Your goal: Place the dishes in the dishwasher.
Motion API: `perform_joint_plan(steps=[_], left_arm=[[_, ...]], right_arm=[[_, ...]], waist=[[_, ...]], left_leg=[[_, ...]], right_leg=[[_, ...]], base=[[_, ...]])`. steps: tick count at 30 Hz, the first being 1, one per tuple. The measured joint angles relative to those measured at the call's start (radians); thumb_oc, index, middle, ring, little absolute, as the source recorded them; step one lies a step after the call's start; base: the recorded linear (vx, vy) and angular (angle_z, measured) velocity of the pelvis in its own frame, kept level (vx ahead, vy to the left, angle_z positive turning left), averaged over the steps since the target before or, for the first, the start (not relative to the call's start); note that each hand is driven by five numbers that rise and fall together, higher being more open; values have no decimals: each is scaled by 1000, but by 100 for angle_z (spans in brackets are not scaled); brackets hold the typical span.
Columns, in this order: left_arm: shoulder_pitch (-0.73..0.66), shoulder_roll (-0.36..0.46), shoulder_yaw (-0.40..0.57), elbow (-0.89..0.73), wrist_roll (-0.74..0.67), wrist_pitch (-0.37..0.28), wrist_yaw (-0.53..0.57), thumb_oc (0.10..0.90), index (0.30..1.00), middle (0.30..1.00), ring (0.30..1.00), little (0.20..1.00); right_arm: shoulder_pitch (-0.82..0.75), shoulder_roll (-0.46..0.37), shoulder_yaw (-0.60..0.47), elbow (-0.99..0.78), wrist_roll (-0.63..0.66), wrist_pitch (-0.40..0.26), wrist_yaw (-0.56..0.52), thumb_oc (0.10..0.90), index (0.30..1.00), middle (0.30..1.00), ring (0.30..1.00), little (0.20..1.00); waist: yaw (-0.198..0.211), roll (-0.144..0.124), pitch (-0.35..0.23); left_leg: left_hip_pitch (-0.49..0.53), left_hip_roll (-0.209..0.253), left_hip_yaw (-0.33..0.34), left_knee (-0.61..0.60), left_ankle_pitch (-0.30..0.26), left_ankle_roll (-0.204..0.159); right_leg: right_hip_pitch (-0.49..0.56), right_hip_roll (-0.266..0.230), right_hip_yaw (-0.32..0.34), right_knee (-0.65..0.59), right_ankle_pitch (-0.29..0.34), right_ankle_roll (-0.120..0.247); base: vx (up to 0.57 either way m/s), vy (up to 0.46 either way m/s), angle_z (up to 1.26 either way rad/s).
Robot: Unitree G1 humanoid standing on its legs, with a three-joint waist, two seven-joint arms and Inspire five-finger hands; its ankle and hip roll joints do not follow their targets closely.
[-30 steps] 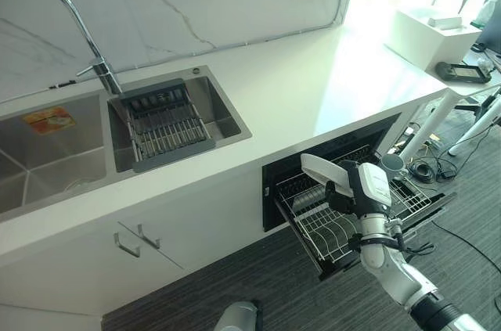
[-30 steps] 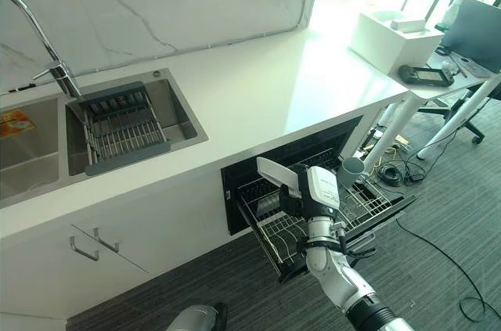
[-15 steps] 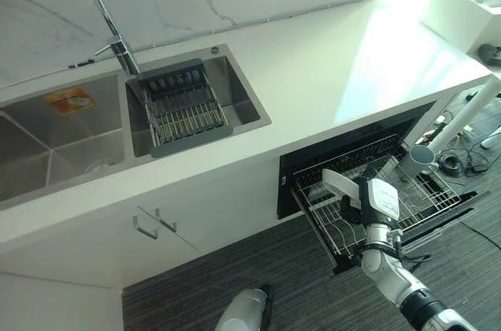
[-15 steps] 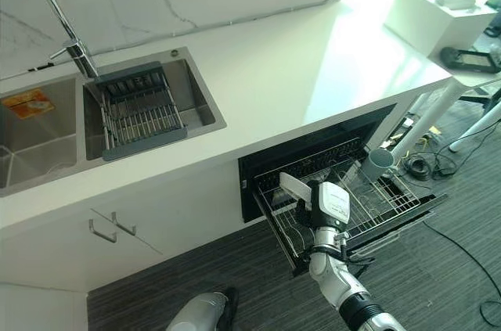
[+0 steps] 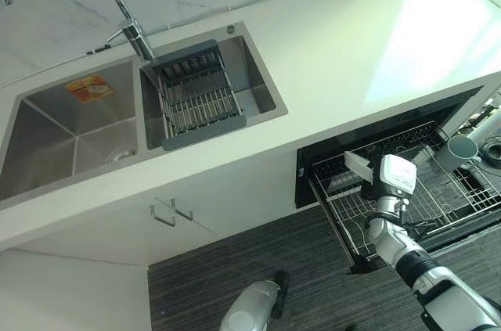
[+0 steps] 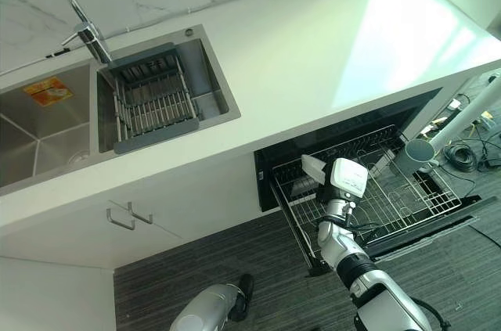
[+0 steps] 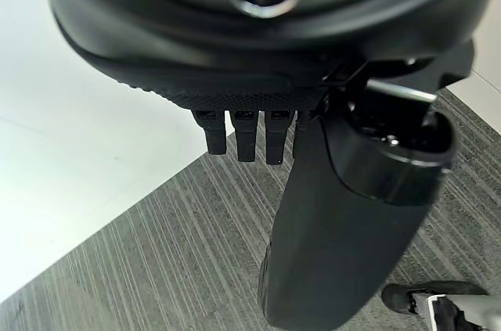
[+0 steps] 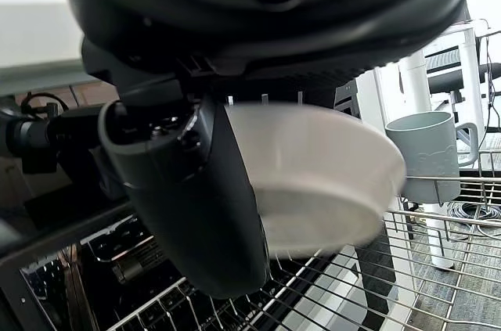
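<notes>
The white bowl (image 8: 329, 182) is gripped by the right hand (image 8: 188, 190), with the thumb pressed on its face. It has been brought lower than it was a second ago and is now held just over the wires at the back-left part of the pulled-out dishwasher rack (image 5: 438, 206). The whole picture has also shifted, so the head camera has been moved too. From this it can be judged that the bowl is nearly in the dishwasher, but it has not been let go yet. A slot between the wires must be found for it next.

The left hand (image 7: 243, 131) is seen above the grey floor (image 7: 156, 253), hanging loose with nothing held.

Counting the things: one bowl is seen, in the right hand. One grey-green mug (image 5: 460, 151) is standing in the rack, well apart from the bowl. One drying basket (image 5: 196, 100) is sat in the sink (image 5: 70, 135) in the white counter (image 5: 344, 41), and no dishes can be made out in it.
</notes>
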Motion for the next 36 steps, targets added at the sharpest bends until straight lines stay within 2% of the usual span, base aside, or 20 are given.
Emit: perform_joint_plan(steps=[1, 4, 6, 7, 10, 17, 20, 25, 26, 27, 34, 36], left_arm=[[-7, -2, -3, -11, -5, -2, 0, 800, 900, 900, 900, 900], [-22, -2, -19, -25, -10, -8, -12, 800, 900, 900, 900, 900], [-26, -2, -26, -27, -11, -11, -14, 800, 900, 900, 900, 900], [-31, -2, -23, -25, -11, -16, -15, 800, 900, 900, 900, 900], [-35, -1, -26, -23, -22, -19, -15, 800, 900, 900, 900, 900], [-44, -1, -44, -24, -50, -40, -11, 800, 900, 900, 900, 900], [-77, 2, -71, -38, -87, -39, -10, 800, 900, 900, 900, 900], [-91, 14, -74, -69, -92, -38, -10, 800, 900, 900, 900, 900], [-96, 17, -75, -68, -99, -38, -10, 800, 900, 900, 900, 900], [-109, 25, -75, -69, -126, -38, -10, 800, 900, 900, 900, 900], [-128, 35, -75, -73, -128, -38, -10, 800, 900, 900, 900, 900], [-156, 37, -75, -75, -128, -37, -10, 800, 900, 900, 900, 900]], right_arm=[[-16, -1, 2, 22, -5, 17, 0, 400, 300, 300, 300, 300], [-36, 4, 4, 63, -7, 52, 3, 400, 300, 300, 300, 300], [-37, 16, 4, 80, -7, 65, 3, 400, 300, 300, 300, 300], [-46, 25, 7, 98, -15, 67, 3, 400, 300, 300, 300, 300], [-75, 58, 18, 154, -15, 76, 9, 400, 300, 300, 300, 300], [-133, 65, 21, 229, -15, 125, 10, 400, 300, 300, 300, 300], [-187, 50, 19, 273, -14, 145, 15, 400, 300, 300, 300, 300], [-251, 49, 22, 295, -14, 160, 33, 400, 300, 300, 300, 300], [-267, 49, 23, 302, -14, 164, 39, 494, 441, 441, 441, 441], [-296, 48, 23, 311, -19, 178, 46, 800, 900, 900, 900, 900], [-346, 37, 33, 341, -20, 135, 182, 800, 900, 900, 900, 900], [-346, 50, 32, 341, 43, 138, 236, 800, 900, 900, 900, 900]], waist=[[1, 2, 11], [14, 13, 24], [25, 12, 25], [29, 9, 30], [33, 0, 41], [46, 0, 65], [58, 22, 101], [66, 28, 131], [68, 27, 133], [69, 21, 141], [73, 10, 148], [82, 9, 149]], left_leg=[[2, -6, -3, -4, 1, -9], [-9, -8, -8, -1, 6, -1], [-9, -10, -8, 0, 9, 4], [-11, -10, -13, -6, 2, -7], [-4, -7, -13, -16, 8, -9], [-36, -3, -22, -16, 16, -12], [-55, -3, -28, -14, 34, 0], [-80, -2, -34, -18, 42, 2], [-90, -2, -34, -17, 44, 2], [-103, 0, -37, -18, 48, 0], [-107, 6, -37, -19, 45, -9], [-113, 16, -38, -18, 49, -4]], right_leg=[[3, -8, -4, 1, -4, 4], [-5, -9, -6, 8, -7, 1], [-5, -8, -4, 6, -5, 2], [-4, -16, -8, 4, -9, 4], [-4, -5, -3, 0, -9, 4], [-34, -4, -6, 0, -9, 4], [-51, 0, -13, 10, -8, 2], [-78, -2, -17, 18, -8, 1], [-89, -2, -17, 20, -8, 1], [-100, 1, -19, 19, -7, -1], [-103, 8, -19, 6, -3, -5], [-104, 23, -19, -1, 4, -11]], base=[[-92, 75, 18], [23, 0, 7], [20, -13, 2], [47, -34, 3], [-55, -6, -1], [-63, 0, 2], [-68, -6, 7], [-73, -11, 4], [-77, -20, 1], [-74, -21, 1], [-30, -18, -1], [-16, -28, -4]])
